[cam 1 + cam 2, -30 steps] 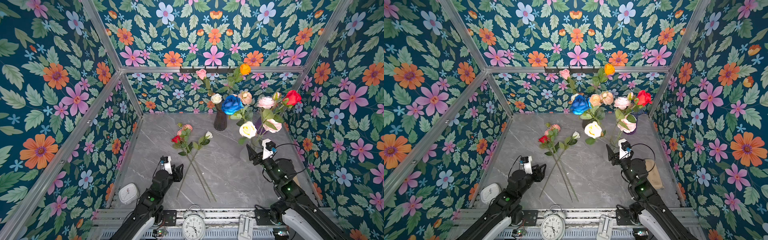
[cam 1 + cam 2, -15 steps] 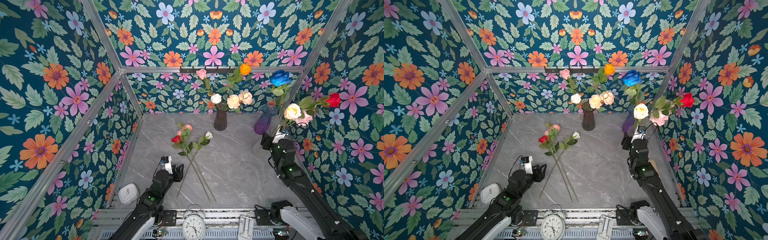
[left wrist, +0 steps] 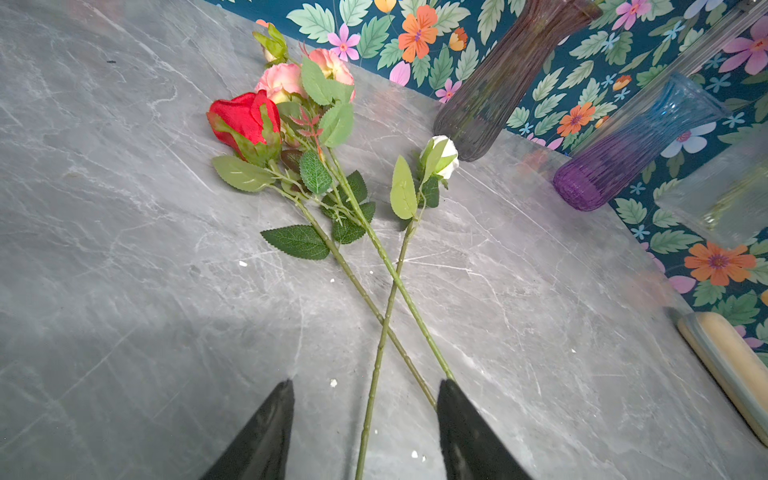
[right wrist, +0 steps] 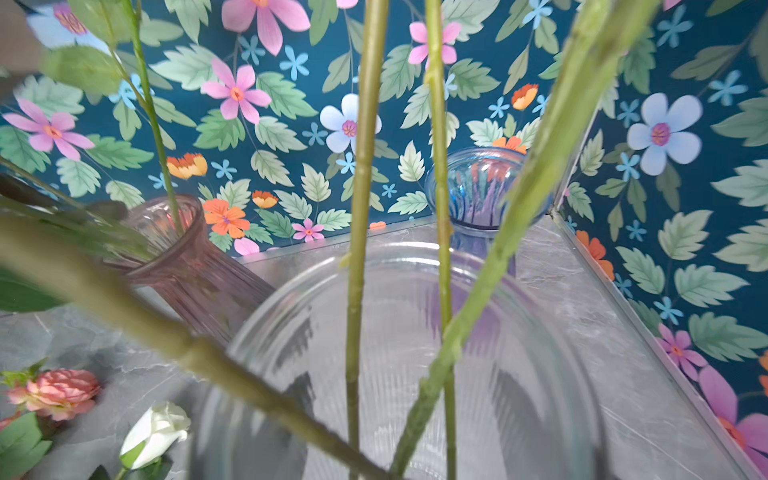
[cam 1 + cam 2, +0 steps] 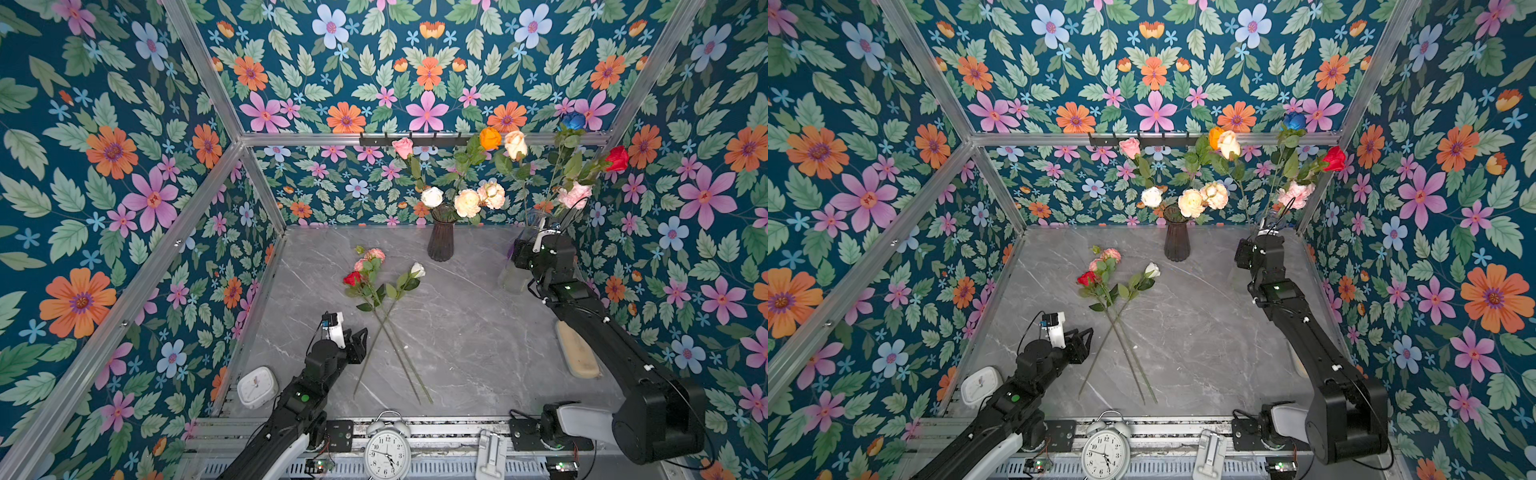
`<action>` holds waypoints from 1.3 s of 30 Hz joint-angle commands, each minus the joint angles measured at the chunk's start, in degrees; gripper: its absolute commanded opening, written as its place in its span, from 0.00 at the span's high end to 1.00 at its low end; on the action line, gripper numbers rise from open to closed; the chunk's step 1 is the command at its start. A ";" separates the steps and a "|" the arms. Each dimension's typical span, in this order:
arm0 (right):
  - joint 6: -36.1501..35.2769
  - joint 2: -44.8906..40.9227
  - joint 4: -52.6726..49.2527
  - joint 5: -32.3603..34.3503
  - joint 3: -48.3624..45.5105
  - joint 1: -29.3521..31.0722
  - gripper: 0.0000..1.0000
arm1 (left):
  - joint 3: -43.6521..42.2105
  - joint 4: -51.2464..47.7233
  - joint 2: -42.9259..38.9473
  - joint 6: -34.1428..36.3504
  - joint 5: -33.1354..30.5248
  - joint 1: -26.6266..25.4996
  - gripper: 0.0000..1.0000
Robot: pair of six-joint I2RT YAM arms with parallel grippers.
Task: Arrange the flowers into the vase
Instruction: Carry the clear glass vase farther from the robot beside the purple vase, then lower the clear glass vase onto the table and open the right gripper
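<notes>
Counting the flowers, three lie loose on the grey table (image 5: 478,340): one red rose (image 5: 352,277), one pink sprig (image 5: 374,254) and one white bud (image 5: 417,270). Their long stems cross like an X.

Three vases stand near the back. The dark vase (image 5: 441,241) in the middle holds five heads: pink, orange, white, cream and peach. The clear vase (image 5: 512,279) is on the right. A purple and blue vase (image 3: 623,158) stands near it.

Four more flowers rise in a bunch (image 5: 575,195) above the right gripper (image 5: 537,232): cream, blue, red and pink. The right wrist view shows four green stems (image 4: 357,208) running down over the mouth of the clear vase. The right gripper's jaws are hidden, so I cannot tell if they pinch the stems.

The left gripper (image 3: 365,384) is low over the table with its two black fingers (image 3: 266,424) apart. The white bud's stem runs between them, and nothing is pinched.

Two clocks sit at the front edge. The round alarm clock (image 5: 387,451) has two bells and the numbers 1 to 12 on its face. The small white square clock (image 5: 257,385) is too small to read. One long tan thing (image 5: 577,353) lies by the right wall.
</notes>
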 commanded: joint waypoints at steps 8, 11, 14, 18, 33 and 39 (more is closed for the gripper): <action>-3.78 9.90 21.64 -3.54 3.16 0.03 0.66 | 0.66 1.24 0.01 0.42 -0.04 -0.06 0.42; -4.05 12.94 21.82 -3.65 5.75 0.08 0.67 | 0.70 1.21 0.07 0.42 -0.04 -0.06 0.42; -4.03 16.10 24.00 -3.59 6.78 0.03 0.67 | 0.61 1.28 0.02 0.43 -0.04 -0.06 0.42; -2.14 20.05 31.05 -3.57 6.58 0.03 0.67 | 0.65 1.47 0.40 0.50 -0.04 -0.06 0.42; -11.31 36.15 40.35 -3.99 15.07 3.32 0.66 | 0.96 1.82 1.40 0.59 -0.13 -0.14 0.42; -12.81 40.72 46.33 -3.43 16.30 3.72 0.66 | 0.90 1.82 1.59 0.59 -0.13 -0.14 0.42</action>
